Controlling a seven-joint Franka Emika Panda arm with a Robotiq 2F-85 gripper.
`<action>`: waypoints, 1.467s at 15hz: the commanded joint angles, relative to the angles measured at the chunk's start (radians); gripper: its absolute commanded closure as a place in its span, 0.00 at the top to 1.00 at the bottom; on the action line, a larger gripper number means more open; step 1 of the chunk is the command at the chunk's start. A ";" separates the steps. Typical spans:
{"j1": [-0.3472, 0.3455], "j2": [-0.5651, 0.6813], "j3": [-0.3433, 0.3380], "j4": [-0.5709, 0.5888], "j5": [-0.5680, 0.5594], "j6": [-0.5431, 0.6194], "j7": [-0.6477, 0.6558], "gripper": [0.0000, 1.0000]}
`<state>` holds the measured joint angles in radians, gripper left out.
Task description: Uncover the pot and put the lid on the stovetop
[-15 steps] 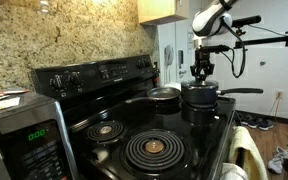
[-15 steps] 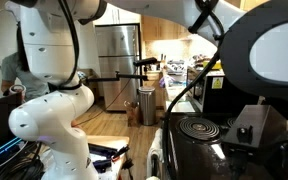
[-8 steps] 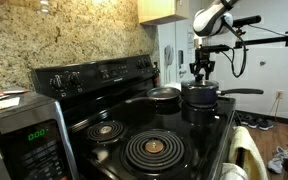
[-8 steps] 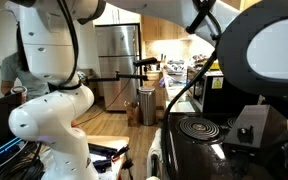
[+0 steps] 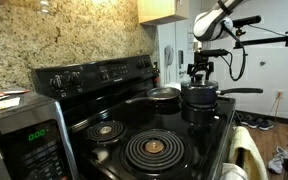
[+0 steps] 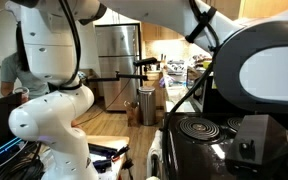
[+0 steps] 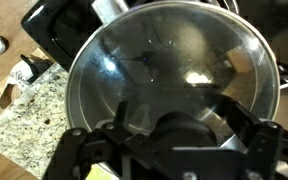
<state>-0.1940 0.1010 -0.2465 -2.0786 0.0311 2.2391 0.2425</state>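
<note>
Just above lid, gripper, jaws apart

Speckled granite backsplash, steel fridge, wooden floor.

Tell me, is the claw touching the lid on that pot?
Cannot tell. In the wrist view the gripper straddles the knob of the lid, but blur hides any contact or gap.

Lid glossy glass, metal rim; stovetop glossy black.
</note>
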 commanded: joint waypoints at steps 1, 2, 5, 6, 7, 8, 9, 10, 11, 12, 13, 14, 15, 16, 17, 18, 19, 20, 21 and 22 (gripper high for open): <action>-0.011 0.014 0.008 -0.002 0.005 0.048 -0.040 1.00; -0.012 0.016 0.008 -0.002 0.005 0.051 -0.040 1.00; -0.013 0.020 0.006 0.002 0.004 0.063 -0.041 1.00; -0.014 0.021 0.006 0.003 0.004 0.067 -0.041 1.00; -0.014 0.021 0.005 0.005 -0.001 0.069 -0.036 1.00; -0.013 0.020 0.004 0.009 -0.007 0.069 -0.031 1.00; -0.012 0.018 0.003 0.012 -0.013 0.059 -0.025 1.00; -0.011 0.013 0.004 0.011 -0.012 0.061 -0.031 1.00; -0.010 0.010 0.003 0.012 -0.019 0.060 -0.023 1.00; -0.009 0.003 0.002 0.015 -0.027 0.041 -0.015 1.00; -0.008 -0.004 0.003 0.017 -0.028 0.030 -0.020 1.00; -0.008 -0.008 0.003 0.023 -0.031 0.021 -0.016 1.00; -0.007 -0.007 0.003 0.031 -0.036 0.017 -0.011 1.00; -0.008 -0.003 0.003 0.041 -0.038 0.010 -0.010 1.00; -0.008 -0.001 0.004 0.047 -0.036 0.008 -0.014 1.00; -0.008 0.000 0.005 0.056 -0.035 0.004 -0.016 1.00; -0.007 0.002 0.005 0.062 -0.036 0.000 -0.016 1.00; -0.007 0.006 0.005 0.067 -0.036 -0.006 -0.018 0.75; -0.007 0.007 0.005 0.070 -0.037 -0.012 -0.017 0.74; -0.008 0.008 0.005 0.074 -0.033 -0.020 -0.016 0.67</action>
<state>-0.1940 0.1042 -0.2473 -2.0284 0.0126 2.2619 0.2395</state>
